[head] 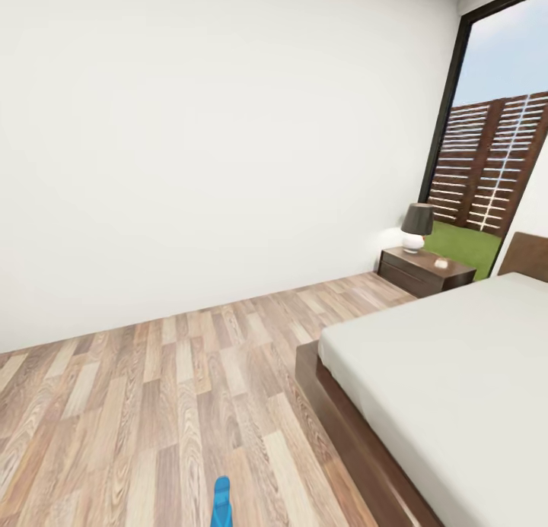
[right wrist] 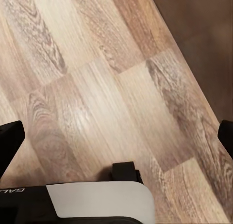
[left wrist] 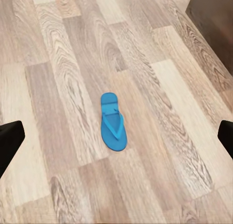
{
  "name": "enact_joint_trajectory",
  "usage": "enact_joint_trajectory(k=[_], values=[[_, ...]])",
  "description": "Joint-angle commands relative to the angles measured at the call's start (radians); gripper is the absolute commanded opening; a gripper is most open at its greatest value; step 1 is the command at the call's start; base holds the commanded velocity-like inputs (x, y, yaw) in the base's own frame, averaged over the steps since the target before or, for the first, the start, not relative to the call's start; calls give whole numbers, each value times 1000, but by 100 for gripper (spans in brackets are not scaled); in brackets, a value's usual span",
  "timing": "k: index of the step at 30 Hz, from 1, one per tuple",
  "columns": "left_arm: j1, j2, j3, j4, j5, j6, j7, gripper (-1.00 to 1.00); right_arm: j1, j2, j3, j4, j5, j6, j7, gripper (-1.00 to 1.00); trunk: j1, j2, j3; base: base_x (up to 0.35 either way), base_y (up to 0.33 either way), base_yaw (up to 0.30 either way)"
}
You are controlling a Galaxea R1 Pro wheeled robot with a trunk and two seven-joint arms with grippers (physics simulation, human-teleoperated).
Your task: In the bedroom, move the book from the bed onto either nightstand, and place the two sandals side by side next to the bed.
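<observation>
With both the left hand (left wrist: pixel 116 136) and right hand (right wrist: pixel 116 136) spread wide and empty, 1 sandal (left wrist: pixel 112 121) lay flat on the floor (head: pixel 152 390), so a thin-soled grab risked slipping.

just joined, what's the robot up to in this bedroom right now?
Nothing is held. One blue sandal lies flat on the wood-plank floor, beside the bed. The left gripper hangs open above it, fingers apart, not touching. The right gripper is open too, over bare floor by the bed frame. A nightstand with a lamp stands at the bed's head.
</observation>
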Motion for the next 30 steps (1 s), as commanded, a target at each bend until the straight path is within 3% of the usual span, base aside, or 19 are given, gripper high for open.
enact_joint_trajectory(k=[1, 30], values=[[0, 0, 0, 0, 5, -2, 0, 100, 0, 0, -2, 0, 0, -2, 1, 100, 0, 0, -1, 159, -13, 0], [0, 0, 0, 0, 5, -4, -1, 100, 0, 0, -2, 0, 1, -2, 1, 100, 0, 0, -1, 147, -25, 0]])
